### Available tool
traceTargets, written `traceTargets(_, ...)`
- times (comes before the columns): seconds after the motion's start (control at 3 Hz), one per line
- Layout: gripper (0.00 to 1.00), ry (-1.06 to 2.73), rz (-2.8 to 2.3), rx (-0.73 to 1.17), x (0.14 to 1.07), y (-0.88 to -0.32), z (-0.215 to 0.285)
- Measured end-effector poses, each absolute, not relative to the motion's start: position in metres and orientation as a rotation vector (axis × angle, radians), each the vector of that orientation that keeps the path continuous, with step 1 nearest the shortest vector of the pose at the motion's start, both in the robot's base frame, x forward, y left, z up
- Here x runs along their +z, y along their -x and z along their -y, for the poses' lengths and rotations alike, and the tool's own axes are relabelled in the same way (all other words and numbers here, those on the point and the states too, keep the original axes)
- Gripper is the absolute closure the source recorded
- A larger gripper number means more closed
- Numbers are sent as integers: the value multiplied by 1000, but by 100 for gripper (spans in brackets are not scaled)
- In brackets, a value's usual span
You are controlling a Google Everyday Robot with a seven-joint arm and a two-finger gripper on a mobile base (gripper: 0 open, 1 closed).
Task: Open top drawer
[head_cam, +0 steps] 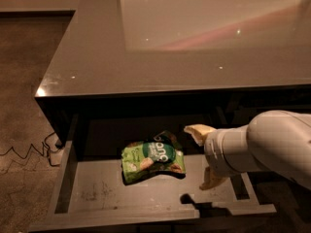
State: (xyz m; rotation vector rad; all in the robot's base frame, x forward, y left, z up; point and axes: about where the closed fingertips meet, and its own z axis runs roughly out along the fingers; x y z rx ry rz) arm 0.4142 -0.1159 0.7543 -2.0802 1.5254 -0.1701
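The top drawer [102,195] stands pulled out under the counter, and its grey scuffed floor shows. A green snack bag [153,161] lies in the middle of it. My gripper [204,155] hangs over the right part of the drawer, just right of the bag and apart from it. Its two tan fingers are spread, one fingertip [194,130] up near the bag and the other low over the drawer floor, with nothing between them. The drawer's front face and pull are hidden at the bottom edge of the view.
The glossy grey counter top [160,47] overhangs the drawer's back. Dark cabinet fronts [272,101] lie to the right behind my white arm [272,144]. A black cable [26,152] runs over the carpeted floor at the left.
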Motion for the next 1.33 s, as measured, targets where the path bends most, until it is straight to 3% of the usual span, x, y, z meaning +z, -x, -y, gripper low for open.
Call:
traceTargets(1.0, 88, 2113, -1725, -71, 667, -444, 132)
traceTargets(1.33, 100, 2127, -1813, -57, 638, -430, 139)
